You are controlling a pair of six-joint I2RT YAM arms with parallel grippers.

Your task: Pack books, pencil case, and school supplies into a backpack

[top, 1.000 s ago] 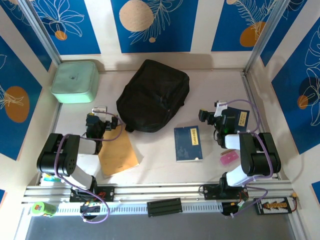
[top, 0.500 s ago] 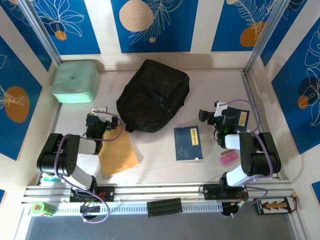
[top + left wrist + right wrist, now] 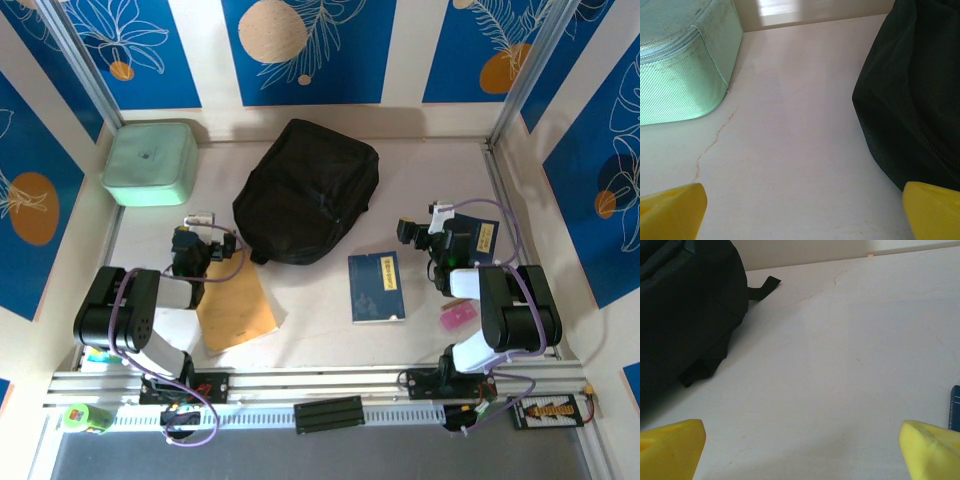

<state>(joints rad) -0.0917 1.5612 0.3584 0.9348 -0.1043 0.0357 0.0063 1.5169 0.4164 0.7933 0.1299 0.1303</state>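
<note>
Left gripper (image 3: pixel 801 214) is seen spread wide, empty, beside the backpack (image 3: pixel 920 90); right gripper (image 3: pixel 801 450), equally wide, is poised over the worktop (image 3: pixel 840 340) near a book (image 3: pixel 955 407).

The left arm (image 3: pixel 125 312) is lying folded low by its base, with the elbow bent back and the forearm reaching forward. The left gripper (image 3: pixel 198 222) is pointing to the far side. The right arm (image 3: pixel 510 312) is folding in the same way, and the right gripper (image 3: pixel 420 228) is turning a little toward the left. In the left wrist view the yellow fingertips (image 3: pixel 670 212) are standing wide apart. In the right wrist view the fingertips (image 3: pixel 932 450) are also standing wide apart.
</note>
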